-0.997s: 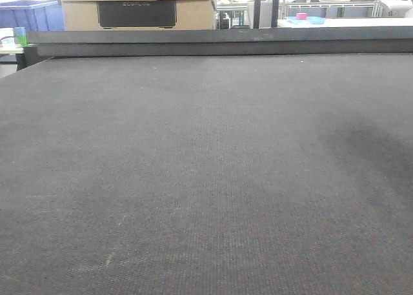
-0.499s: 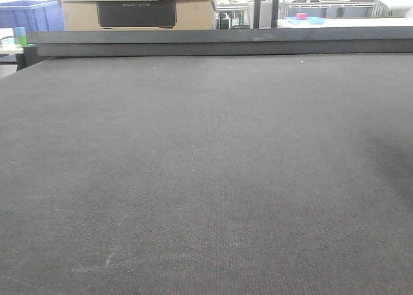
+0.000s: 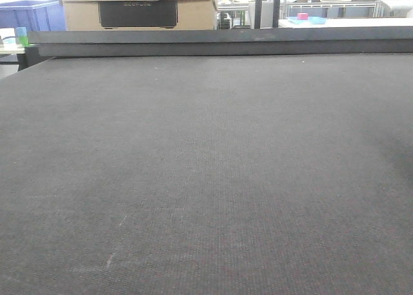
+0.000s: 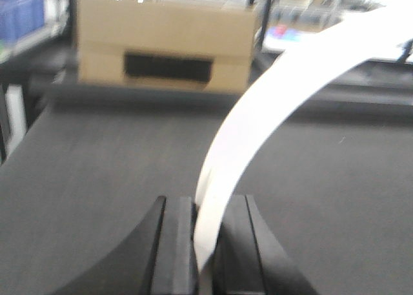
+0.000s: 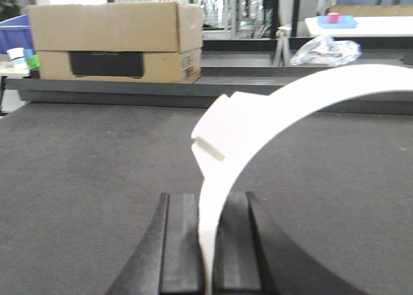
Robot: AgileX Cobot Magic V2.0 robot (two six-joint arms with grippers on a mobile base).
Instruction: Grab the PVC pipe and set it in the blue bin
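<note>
Shadow right of the box (image 3: pixel 135 4) is still on the mat (image 3: pixel 206 179); left gripper (image 4: pixel 205 208) and right gripper (image 5: pixel 208 204) each pinch 1 white curved pipe (image 4: pixel 271 95) tight before the box, so grab done, drop into bin (image 3: pixel 32 14) left of box remains.

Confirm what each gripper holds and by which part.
Left fingers clamp a white curved PVC pipe at its near end. Right fingers clamp a white stepped pipe at its near end, below the step. Whether both are one piece cannot be told.
</note>
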